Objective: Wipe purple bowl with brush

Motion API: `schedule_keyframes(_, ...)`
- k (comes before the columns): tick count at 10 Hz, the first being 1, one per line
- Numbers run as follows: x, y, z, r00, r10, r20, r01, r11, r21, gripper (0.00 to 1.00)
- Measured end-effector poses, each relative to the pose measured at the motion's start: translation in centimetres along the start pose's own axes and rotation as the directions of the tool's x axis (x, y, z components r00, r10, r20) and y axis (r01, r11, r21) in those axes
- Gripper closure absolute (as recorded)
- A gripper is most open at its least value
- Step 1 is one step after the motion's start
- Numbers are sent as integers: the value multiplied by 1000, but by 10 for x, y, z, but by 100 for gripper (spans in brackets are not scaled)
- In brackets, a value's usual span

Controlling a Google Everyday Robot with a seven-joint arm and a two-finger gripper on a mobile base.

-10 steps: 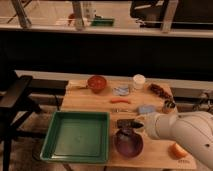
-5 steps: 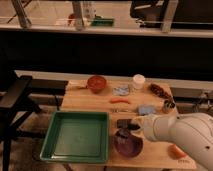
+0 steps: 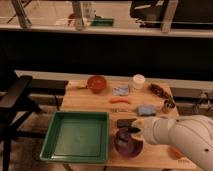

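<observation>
Wooden table (image 3: pixel 90 102) | purple bowl (image 3: pixel 128 143) | brush (image 3: pixel 131 130) lying left-right over rim | gripper (image 3: pixel 141 131) grasp unclear

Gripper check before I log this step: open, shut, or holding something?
Gripper: over the purple bowl's far rim, with a dark brush at its tip.

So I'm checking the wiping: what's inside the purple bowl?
Over the purple bowl, the gripper holds the brush at its far rim. The arm covers the bowl's right edge.
</observation>
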Motion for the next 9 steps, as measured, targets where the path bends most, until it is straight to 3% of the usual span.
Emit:
schedule_keyframes(5, 14, 8, 0, 996, -28, -85, 25, 999, -29, 100)
schedule_keyframes(9, 19, 10, 10, 993, -53, -108, 46, 997, -63, 100)
